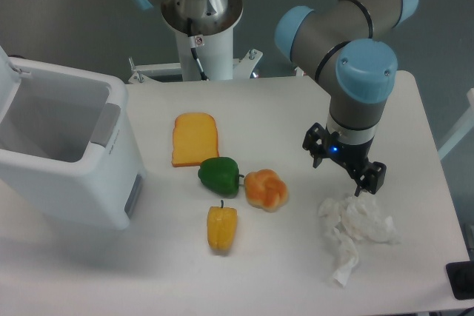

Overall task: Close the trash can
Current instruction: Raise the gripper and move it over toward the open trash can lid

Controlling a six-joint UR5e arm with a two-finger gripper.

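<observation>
The trash can (70, 183) is a large white boxy bin at the table's left edge. It stands open and I can see down into its hollow inside. Its white lid (9, 79) is raised at the far left, partly cut off by the frame. A grey latch strip (107, 125) sits on the right rim and a grey panel (133, 196) on the right side. My gripper (344, 162) hangs far off at the right side of the table, pointing down, with its black fingers spread open and nothing between them.
Between bin and gripper lie a toy bread slice (195, 139), a green pepper (220, 175), an orange bun (266, 189) and a yellow pepper (221, 228). Crumpled white paper (357, 229) lies just below the gripper. The arm's base (200, 16) stands at the back.
</observation>
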